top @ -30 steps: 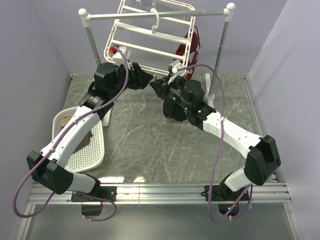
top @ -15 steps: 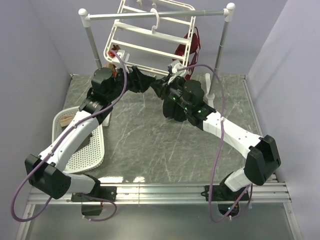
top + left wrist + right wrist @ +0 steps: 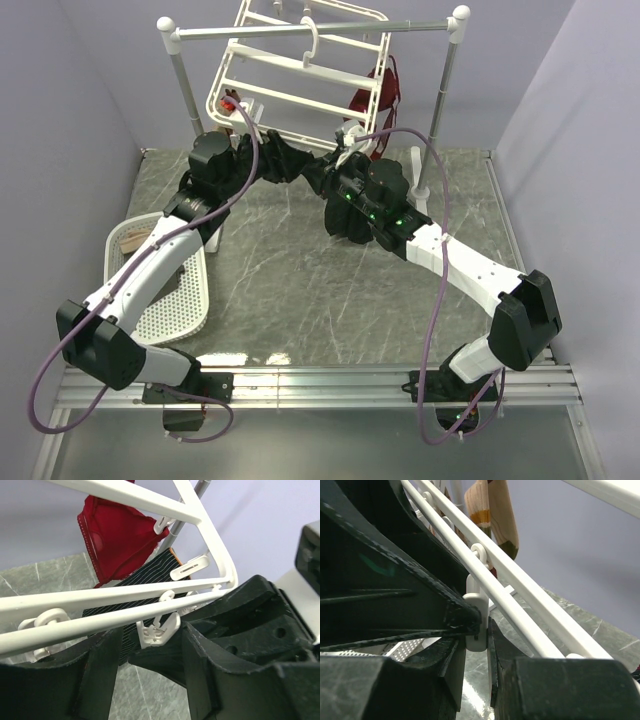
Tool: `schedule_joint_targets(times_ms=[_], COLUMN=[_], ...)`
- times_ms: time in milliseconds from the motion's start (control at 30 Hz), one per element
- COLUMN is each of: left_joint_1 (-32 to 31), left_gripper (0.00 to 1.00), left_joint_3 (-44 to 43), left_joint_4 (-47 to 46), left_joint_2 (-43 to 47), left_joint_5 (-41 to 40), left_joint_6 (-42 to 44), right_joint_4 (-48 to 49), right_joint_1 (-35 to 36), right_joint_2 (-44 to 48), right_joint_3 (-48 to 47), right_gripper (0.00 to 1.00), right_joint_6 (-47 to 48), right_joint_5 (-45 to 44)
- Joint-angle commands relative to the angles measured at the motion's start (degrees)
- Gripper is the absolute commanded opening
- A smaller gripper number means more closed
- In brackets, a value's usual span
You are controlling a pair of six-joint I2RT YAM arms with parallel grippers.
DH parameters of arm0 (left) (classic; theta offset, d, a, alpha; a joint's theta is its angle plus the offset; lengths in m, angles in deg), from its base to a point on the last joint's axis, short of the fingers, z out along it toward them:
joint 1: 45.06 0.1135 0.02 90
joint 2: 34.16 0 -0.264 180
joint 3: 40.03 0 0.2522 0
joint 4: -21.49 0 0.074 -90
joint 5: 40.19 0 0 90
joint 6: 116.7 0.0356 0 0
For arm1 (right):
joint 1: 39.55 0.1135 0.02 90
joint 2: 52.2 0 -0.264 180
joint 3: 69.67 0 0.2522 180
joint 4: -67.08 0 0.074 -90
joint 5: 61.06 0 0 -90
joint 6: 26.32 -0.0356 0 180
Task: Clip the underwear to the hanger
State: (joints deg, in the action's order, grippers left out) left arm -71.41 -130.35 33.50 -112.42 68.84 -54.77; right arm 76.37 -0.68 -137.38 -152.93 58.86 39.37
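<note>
The white hanger point(image 3: 300, 99) hangs tilted from the rail. My left gripper point(image 3: 262, 158) is half open around a white clip at the hanger's lower bar. In the left wrist view the clip sits between my fingertips point(image 3: 150, 645), just under the bar. My right gripper point(image 3: 322, 172) meets it there. In the right wrist view its jaws point(image 3: 477, 635) are shut on a clip point(image 3: 476, 610) below the bar point(image 3: 545, 603), with a dark edge pressed against the clip's left side.
The two-post rail stand point(image 3: 310, 30) carries the hanger. A dark red bra point(image 3: 378, 90) and a dark striped garment point(image 3: 140, 585) hang at the frame's right. An argyle garment point(image 3: 492, 510) hangs further along. A white perforated basket point(image 3: 170, 290) lies at the left.
My left gripper has moved slightly right, closing the gap to the right gripper at the hanger's lower bar. The right arm has stayed put.
</note>
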Motion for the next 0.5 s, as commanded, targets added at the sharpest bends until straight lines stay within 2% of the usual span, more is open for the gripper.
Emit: schedule_joint_targets(times_ms=[0, 367, 467], left_joint_1=[-0.3, -0.4, -0.4], left_gripper=[0.54, 0.5, 0.4], left_joint_3=[-2.8, -3.1, -3.3], left_joint_4=[-2.2, -3.2, -3.3], left_joint_2=[-0.3, -1.0, -1.2], left_joint_5=[-0.6, -2.5, -3.0], left_joint_6=[-0.7, -2.0, -2.2], right_joint_4=[0.8, 0.2, 0.3], right_joint_1=[0.8, 1.0, 1.0], right_joint_2=[1.2, 1.0, 1.0], right_joint_3=[-2.9, -3.2, -3.2], right_gripper=[0.0, 0.0, 0.0], right_joint_6=[0.2, 0.4, 0.3], right_joint_5=[1.4, 1.6, 1.6])
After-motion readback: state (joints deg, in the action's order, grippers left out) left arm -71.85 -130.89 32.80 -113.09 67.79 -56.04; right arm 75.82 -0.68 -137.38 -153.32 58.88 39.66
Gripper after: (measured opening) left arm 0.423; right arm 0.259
